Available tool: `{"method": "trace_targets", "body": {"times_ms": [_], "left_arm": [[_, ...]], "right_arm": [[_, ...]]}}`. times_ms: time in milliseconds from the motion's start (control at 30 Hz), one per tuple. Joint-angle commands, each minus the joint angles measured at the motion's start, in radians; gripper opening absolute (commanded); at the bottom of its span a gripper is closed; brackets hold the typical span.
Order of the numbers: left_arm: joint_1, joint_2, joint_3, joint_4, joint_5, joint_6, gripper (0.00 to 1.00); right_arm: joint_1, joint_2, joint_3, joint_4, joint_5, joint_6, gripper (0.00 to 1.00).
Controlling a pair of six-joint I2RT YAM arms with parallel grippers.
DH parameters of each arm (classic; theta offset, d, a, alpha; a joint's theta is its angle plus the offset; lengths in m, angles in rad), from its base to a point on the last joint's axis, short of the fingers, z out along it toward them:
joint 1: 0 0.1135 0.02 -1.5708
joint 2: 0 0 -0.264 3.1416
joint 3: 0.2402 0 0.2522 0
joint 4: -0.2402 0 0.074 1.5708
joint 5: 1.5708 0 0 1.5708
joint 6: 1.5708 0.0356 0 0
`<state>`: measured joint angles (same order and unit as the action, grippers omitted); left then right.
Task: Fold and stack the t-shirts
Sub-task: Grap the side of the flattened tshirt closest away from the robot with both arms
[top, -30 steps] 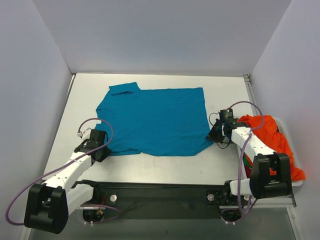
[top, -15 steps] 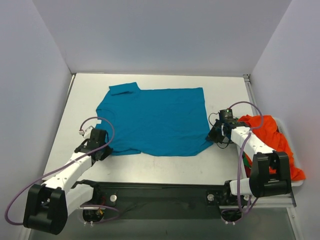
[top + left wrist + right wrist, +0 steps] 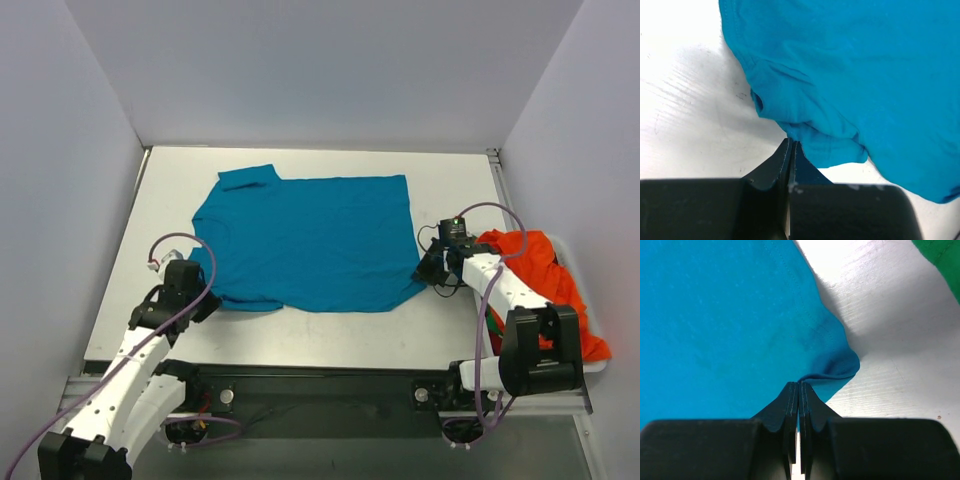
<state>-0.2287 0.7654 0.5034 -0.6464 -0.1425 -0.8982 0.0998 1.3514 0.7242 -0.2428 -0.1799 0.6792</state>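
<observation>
A teal-blue t-shirt [image 3: 310, 240] lies spread flat across the middle of the table. My left gripper [image 3: 203, 300] is at its near-left corner, shut on a bunched fold of the sleeve; in the left wrist view the jaws [image 3: 791, 142] meet on the teal-blue t-shirt [image 3: 865, 75]. My right gripper [image 3: 428, 272] is at the near-right corner, shut on the hem, and the right wrist view [image 3: 799, 384] shows the teal-blue t-shirt [image 3: 715, 315] pinched into a small peak. An orange-red t-shirt [image 3: 540, 270] lies crumpled at the right. A green t-shirt [image 3: 940, 255] shows at the corner of the right wrist view.
The orange-red pile sits in a white tray [image 3: 598, 366] against the right wall. White walls close in the table on the left, back and right. The bare white tabletop [image 3: 450, 180] shows around the shirt.
My left arm has swung back and to the left, and its gripper has risen a little at the shirt's near-left corner. My right arm has not moved.
</observation>
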Motion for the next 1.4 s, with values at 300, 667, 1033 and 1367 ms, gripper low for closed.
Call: {"method": "trace_targets", "body": {"times_ms": [300,667,1033,1367], "left_arm": [[-0.008,-0.12,0.11,-0.157,0.101,-0.024,0.02],[-0.008,-0.114,0.201,-0.179,0.179,-0.025,0.02],[-0.008,0.099,0.251,0.039,0.175,-0.004,0.02],[-0.003,0.42,0.412,0.209,0.101,0.033,0.02]], "right_arm": [[-0.008,-0.074,0.0,-0.038,0.007,-0.015,0.0],[-0.022,-0.132,0.014,-0.085,0.022,-0.029,0.0],[-0.038,-0.083,0.087,-0.101,0.037,-0.04,0.0],[-0.051,0.028,0.187,-0.095,0.051,-0.023,0.0]]}}
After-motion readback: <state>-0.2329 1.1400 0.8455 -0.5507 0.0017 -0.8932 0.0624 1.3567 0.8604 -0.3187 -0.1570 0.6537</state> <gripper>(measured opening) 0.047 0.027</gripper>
